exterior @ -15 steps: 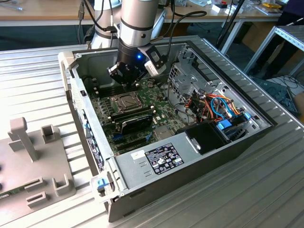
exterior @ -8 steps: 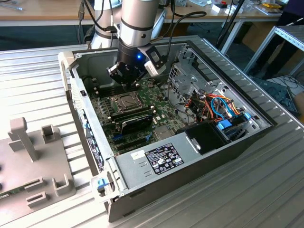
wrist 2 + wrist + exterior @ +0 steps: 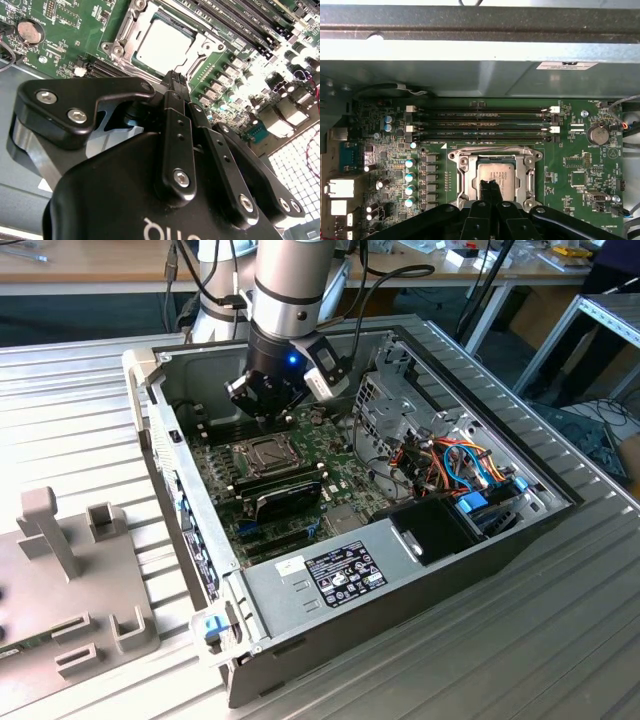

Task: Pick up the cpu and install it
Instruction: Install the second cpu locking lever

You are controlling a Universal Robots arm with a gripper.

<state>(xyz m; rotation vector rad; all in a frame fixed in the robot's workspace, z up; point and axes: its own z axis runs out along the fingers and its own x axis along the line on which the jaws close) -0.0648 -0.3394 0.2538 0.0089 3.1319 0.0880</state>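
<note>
The cpu point(image 3: 496, 172) is a flat silver-grey square lying in the motherboard's socket, inside the metal socket frame point(image 3: 464, 175); it also shows in the second wrist view point(image 3: 162, 42). My gripper point(image 3: 490, 184) hangs just above the cpu's near edge with its black fingers pressed together and nothing between them. The fingertips' meeting point point(image 3: 176, 80) sits over the socket. In the exterior view the gripper point(image 3: 268, 408) hovers inside the open computer case over the socket point(image 3: 262, 452).
The green motherboard point(image 3: 225, 465) lies in an open case point(image 3: 330, 575) on a ribbed metal table. Memory slots point(image 3: 480, 122) run beside the socket. A black expansion card point(image 3: 285, 502) sits near the socket, and a drive cage and coloured cables point(image 3: 460, 465) crowd the exterior view's right. A grey fixture point(image 3: 60, 590) stands outside the case.
</note>
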